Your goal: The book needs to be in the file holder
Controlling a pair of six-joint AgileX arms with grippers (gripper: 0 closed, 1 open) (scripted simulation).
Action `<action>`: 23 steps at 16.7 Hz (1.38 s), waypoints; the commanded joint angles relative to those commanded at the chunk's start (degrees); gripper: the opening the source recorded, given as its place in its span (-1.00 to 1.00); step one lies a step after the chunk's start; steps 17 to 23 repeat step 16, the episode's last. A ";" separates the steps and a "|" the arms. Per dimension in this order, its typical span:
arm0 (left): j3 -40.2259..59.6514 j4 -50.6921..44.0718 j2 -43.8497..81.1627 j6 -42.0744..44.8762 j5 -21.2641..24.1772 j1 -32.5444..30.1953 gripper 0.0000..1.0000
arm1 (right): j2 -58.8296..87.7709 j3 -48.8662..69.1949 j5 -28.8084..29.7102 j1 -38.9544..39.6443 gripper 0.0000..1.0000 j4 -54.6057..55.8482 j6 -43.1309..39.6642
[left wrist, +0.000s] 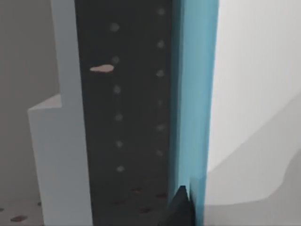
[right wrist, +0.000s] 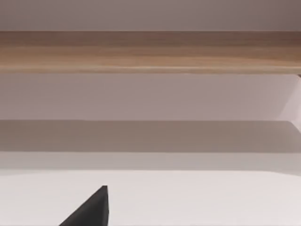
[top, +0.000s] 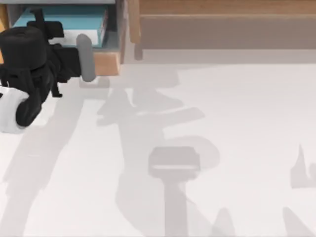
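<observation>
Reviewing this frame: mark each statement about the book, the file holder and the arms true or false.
1. The book lies inside the file holder. True.
2. The left gripper is at the file holder's wooden front lip. True.
3. The book's cover is red. False: it is teal-blue.
4. The file holder sits at the table's right side. False: it is at the far left, beside the brown wooden shelf.
5. The book rests out on the open table. False: it is in the holder.
</observation>
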 joint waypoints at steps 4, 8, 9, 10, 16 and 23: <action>0.00 0.00 0.00 0.00 0.00 0.00 0.06 | 0.00 0.00 0.00 0.00 1.00 0.00 0.00; 0.00 0.00 0.00 0.00 0.00 0.00 0.66 | 0.00 0.00 0.00 0.00 1.00 0.00 0.00; 0.00 0.00 0.00 0.00 0.00 0.00 0.81 | 0.00 0.00 0.00 0.00 1.00 0.00 0.00; 0.00 0.00 0.00 0.00 0.00 0.00 0.96 | 0.00 0.00 0.00 0.00 1.00 0.00 0.00; 0.00 0.00 0.00 0.00 0.00 0.00 1.00 | 0.00 0.00 0.00 0.00 1.00 0.00 0.00; 0.00 0.00 0.00 0.00 0.00 0.00 1.00 | 0.00 0.00 0.00 0.00 1.00 0.00 0.00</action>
